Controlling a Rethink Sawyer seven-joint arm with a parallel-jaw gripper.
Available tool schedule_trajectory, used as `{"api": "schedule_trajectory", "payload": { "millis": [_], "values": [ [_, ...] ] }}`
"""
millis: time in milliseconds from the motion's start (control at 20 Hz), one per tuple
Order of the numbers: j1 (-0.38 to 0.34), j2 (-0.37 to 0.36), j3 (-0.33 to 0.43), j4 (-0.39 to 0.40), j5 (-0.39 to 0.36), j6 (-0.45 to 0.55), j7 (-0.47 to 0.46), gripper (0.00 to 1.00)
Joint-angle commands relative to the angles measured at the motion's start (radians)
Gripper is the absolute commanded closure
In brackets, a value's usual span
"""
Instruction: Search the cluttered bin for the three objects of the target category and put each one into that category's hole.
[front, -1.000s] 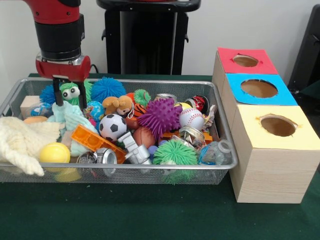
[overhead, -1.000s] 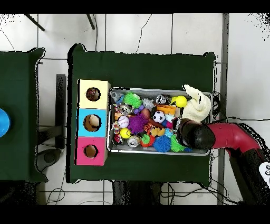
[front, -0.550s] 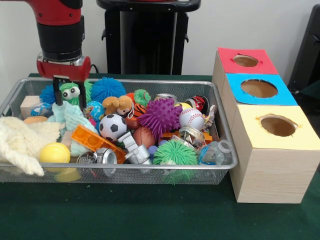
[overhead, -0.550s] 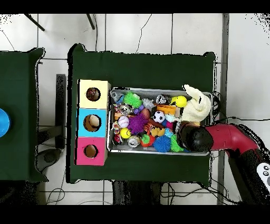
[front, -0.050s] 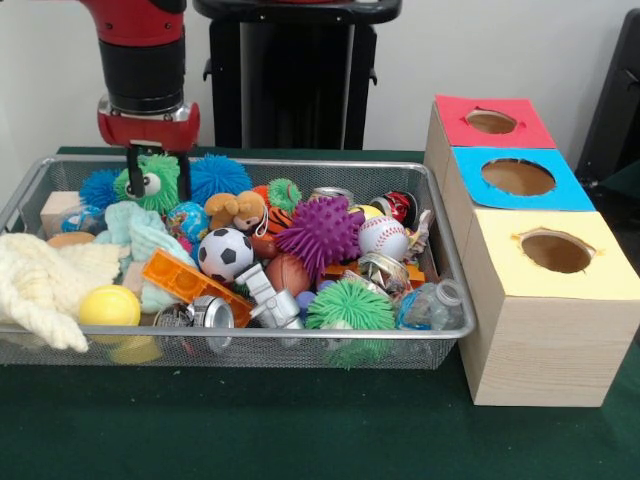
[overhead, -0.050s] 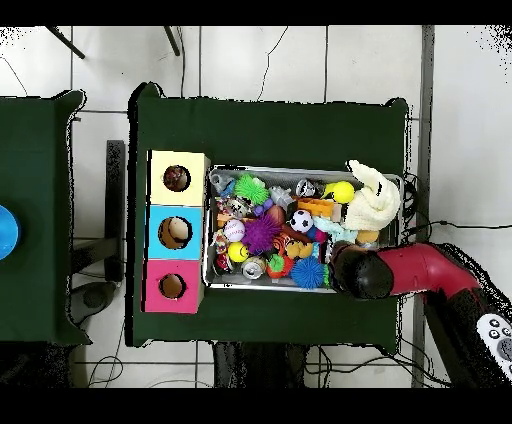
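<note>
Gripper (front, -0.050s: 157, 180): I saw it open around the green googly-eyed fuzzy toy (front, -0.050s: 150, 183).
Wire bin (front, -0.050s: 300, 166): below it.
Blue spiky ball (front, -0.050s: 217, 176): just beside.

holes (front, -0.050s: 518, 176): 3 | spiky balls (front, -0.050s: 320, 232): 5 | sports balls (front, -0.050s: 225, 253): 3 | bin (front, -0.050s: 300, 345): 1

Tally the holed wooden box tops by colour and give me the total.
Red paper-covered box top: 1
Blue paper-covered box top: 1
Yellow paper-covered box top: 1
Total: 3
</note>
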Motion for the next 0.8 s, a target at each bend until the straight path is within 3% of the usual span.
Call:
{"api": "schedule_trajectory", "payload": {
  "millis": [50, 150, 500, 800],
  "values": [
    [0.041, -0.011, -0.029, 0.075, -0.076, -0.065, -0.080, 0.00],
    [0.067, 0.008, -0.041, 0.054, -0.093, -0.072, -0.055, 0.00],
    [0.148, 0.220, -0.090, -0.148, -0.162, -0.110, -0.028, 0.00],
    [0.153, 0.223, -0.102, -0.148, -0.138, -0.119, -0.029, 0.00]
  ]
}}
